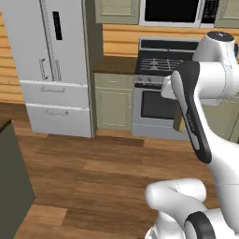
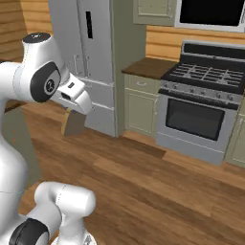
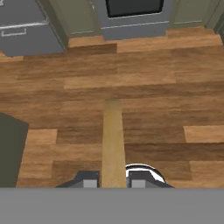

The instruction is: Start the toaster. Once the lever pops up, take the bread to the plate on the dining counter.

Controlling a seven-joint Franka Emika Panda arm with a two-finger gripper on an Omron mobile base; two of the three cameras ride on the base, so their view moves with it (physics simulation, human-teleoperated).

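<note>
Above the wood floor (image 3: pixel 166 109), the hand (image 3: pixel 113 180) is clamped on the bread (image 3: pixel 113 140).

The white Franka arm with dark joints rises from the lower right of the left base view and the lower left of the right base view, folding at a high elbow. Its two-finger gripper (image 3: pixel 113 179) points downward, the dark fingertips (image 3: pixel 89 179) at the hand view's bottom centre, closed edge-on against a thin golden-tan slice of toast (image 3: pixel 113 144).
</note>
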